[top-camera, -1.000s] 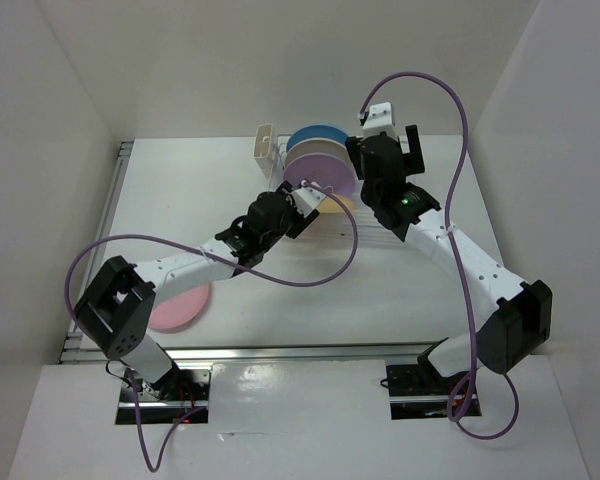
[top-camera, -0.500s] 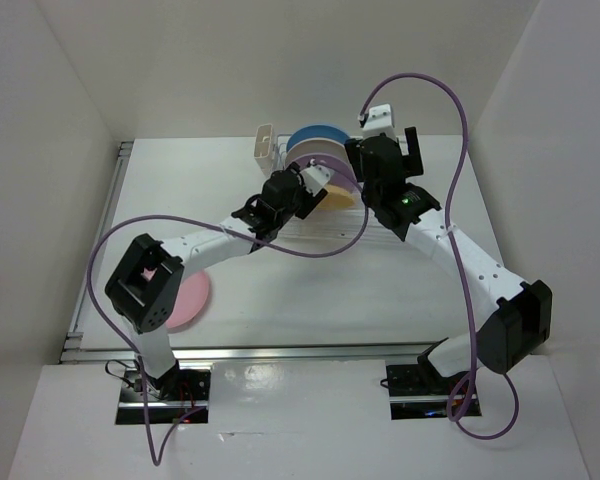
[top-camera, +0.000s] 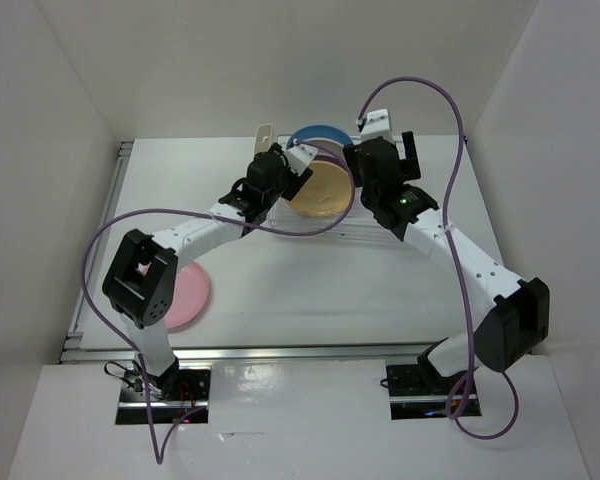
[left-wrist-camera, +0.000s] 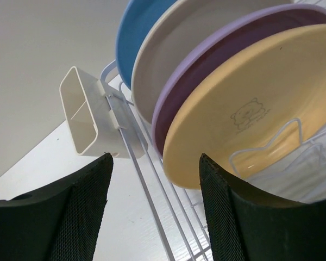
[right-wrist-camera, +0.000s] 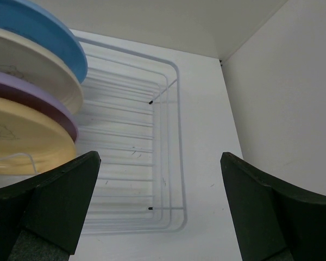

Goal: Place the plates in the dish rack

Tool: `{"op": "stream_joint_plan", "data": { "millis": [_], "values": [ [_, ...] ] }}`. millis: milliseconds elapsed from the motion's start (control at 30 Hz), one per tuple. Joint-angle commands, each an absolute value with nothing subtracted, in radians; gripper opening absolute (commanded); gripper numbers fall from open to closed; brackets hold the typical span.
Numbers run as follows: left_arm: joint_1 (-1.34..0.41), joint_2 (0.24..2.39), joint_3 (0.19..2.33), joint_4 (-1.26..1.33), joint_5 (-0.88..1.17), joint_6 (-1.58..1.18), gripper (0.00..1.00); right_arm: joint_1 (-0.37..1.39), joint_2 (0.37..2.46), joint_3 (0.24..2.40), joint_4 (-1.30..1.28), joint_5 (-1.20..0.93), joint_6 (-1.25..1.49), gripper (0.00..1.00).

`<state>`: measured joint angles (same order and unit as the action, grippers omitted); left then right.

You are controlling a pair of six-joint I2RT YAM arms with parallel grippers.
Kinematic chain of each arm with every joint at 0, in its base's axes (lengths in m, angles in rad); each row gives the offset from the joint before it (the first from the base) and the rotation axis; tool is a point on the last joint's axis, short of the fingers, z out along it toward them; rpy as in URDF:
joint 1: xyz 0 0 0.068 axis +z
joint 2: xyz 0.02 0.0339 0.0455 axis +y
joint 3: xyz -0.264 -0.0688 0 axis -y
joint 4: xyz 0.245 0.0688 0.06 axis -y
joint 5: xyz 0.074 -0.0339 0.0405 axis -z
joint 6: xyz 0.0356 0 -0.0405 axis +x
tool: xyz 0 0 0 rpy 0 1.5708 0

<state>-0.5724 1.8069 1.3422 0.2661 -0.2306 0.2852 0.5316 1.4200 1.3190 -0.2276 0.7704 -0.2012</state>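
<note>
Far left on the surface (top-camera: pixel 310 290) a pink plate (top-camera: pixel 190 295) lies flat, well apart from the rack (right-wrist-camera: pixel 179 141). The left arm covers part of it, so only its right side shows. Next comes the cup (left-wrist-camera: pixel 84 119), hooked on the left end of the rack. The left gripper (left-wrist-camera: pixel 155 163) is spread apart with nothing in it. It hangs just beside the rack, near the cup and close to the yellow plate (left-wrist-camera: pixel 261 109). Four plates stand on edge in the rack, packed close one behind the other: blue (left-wrist-camera: pixel 144 32) at the back, then cream (left-wrist-camera: pixel 206 38), then purple (left-wrist-camera: pixel 206 60), then yellow in front. Each one hides most of the one behind it, so only thin rims show. All of them are cut off by the picture edge in the wrist views. A small bear face is drawn on the yellow plate, and a bent wire crosses its low part. From above, the arms hide most of the rack and the cream and purple plates are hard to tell apart. The right gripper (right-wrist-camera: pixel 158 163) is also spread wide and holds nothing. It hangs over the right part of the rack, where only wires show.
</note>
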Motion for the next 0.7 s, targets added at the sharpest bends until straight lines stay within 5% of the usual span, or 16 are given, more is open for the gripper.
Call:
{"op": "stream_joint_plan", "data": {
  "millis": [0, 267, 433, 567, 633, 667],
  "values": [
    [-0.577, 1.744, 1.364, 0.29, -0.203, 0.301, 0.72, 0.525, 1.433, 1.315, -0.235, 0.756, -0.184, 1.0],
    [-0.563, 1.524, 1.546, -0.061, -0.235, 0.216, 0.78, 0.515, 1.451, 1.304, -0.235, 0.756, -0.184, 1.0],
    [-0.464, 1.442, 1.442, -0.115, -0.308, 0.179, 0.8, 0.515, 1.451, 1.304, -0.235, 0.756, -0.184, 1.0],
    [-0.344, 1.405, 1.321, -0.162, -0.278, 0.037, 1.0, 0.515, 1.431, 1.304, -0.216, 0.765, -0.202, 1.0],
    [-0.283, 1.42, 1.298, -0.207, -0.244, -0.011, 0.97, 0.515, 1.419, 1.293, -0.207, 0.776, -0.216, 1.0],
    [-0.215, 1.449, 1.298, -0.274, -0.191, -0.049, 0.83, 0.515, 1.408, 1.283, -0.196, 0.787, -0.227, 1.0]
  ]
}}
